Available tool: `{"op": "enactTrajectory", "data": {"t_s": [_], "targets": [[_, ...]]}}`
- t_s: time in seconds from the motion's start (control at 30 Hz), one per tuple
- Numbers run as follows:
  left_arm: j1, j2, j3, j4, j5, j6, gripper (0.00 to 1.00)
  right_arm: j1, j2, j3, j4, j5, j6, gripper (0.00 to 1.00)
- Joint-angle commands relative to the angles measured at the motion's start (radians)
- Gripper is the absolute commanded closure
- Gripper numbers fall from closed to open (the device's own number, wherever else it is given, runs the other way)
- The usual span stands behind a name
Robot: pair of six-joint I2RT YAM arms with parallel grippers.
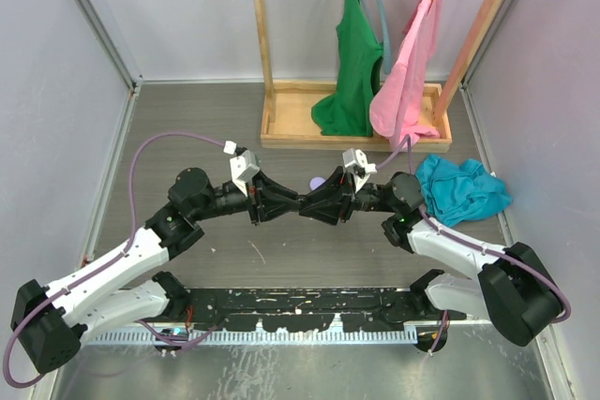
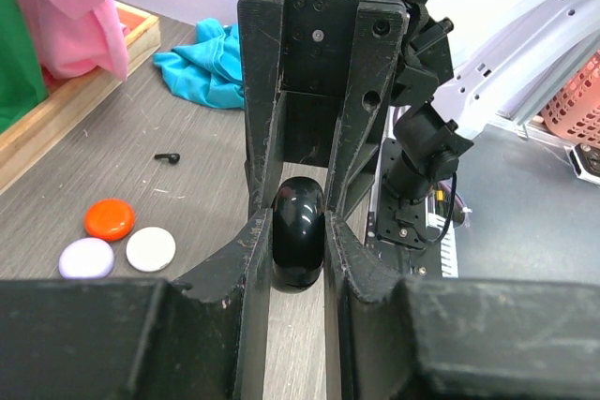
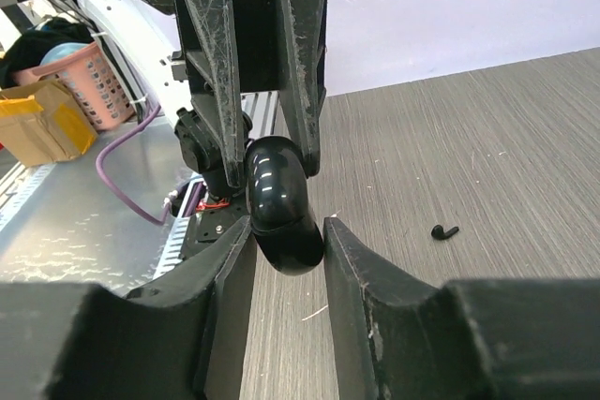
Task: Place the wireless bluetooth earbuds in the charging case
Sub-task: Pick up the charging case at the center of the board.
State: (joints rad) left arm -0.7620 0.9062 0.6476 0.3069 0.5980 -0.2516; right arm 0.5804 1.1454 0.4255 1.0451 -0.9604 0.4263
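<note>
Currently one black case [image 2: 298,231], two black earbuds [image 2: 169,157], three discs [image 2: 151,248].

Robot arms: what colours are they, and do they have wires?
The left arm and right arm have white shells and black joints. The left gripper and right gripper each have two scuffed black fingers. A purple cable runs along each arm.

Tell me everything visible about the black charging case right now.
The charging case is a small, glossy black, rounded plastic pebble. It is clamped between both arms: the left gripper pinches one end, the right gripper the other, over the grey table. From the right wrist it looks bent into two lobes; lid state unclear.
</note>
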Motion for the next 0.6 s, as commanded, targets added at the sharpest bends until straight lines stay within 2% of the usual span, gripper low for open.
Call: {"op": "enactTrajectory", "data": {"t_s": [0.0,0.13,0.23,0.4,0.57], "targets": [[-0.003,-0.017,0.007,0.096,0.009,-0.016,1.00,-0.004,-0.001,0.004,0.038,0.025,0.008,0.60],[-0.005,-0.016,0.010,0.095,0.013,-0.022,1.00,-0.004,0.001,0.004,0.037,0.020,0.008,0.66],[-0.003,-0.017,0.013,0.086,0.005,-0.024,0.99,-0.004,0.004,0.006,0.037,0.008,0.007,0.75],[-0.003,-0.026,0.024,0.036,-0.053,-0.025,0.87,-0.002,0.001,0.010,0.037,-0.020,0.009,0.91],[-0.003,-0.012,0.042,-0.008,-0.080,-0.025,0.76,0.005,-0.017,0.014,0.037,-0.038,0.009,0.96]]}}
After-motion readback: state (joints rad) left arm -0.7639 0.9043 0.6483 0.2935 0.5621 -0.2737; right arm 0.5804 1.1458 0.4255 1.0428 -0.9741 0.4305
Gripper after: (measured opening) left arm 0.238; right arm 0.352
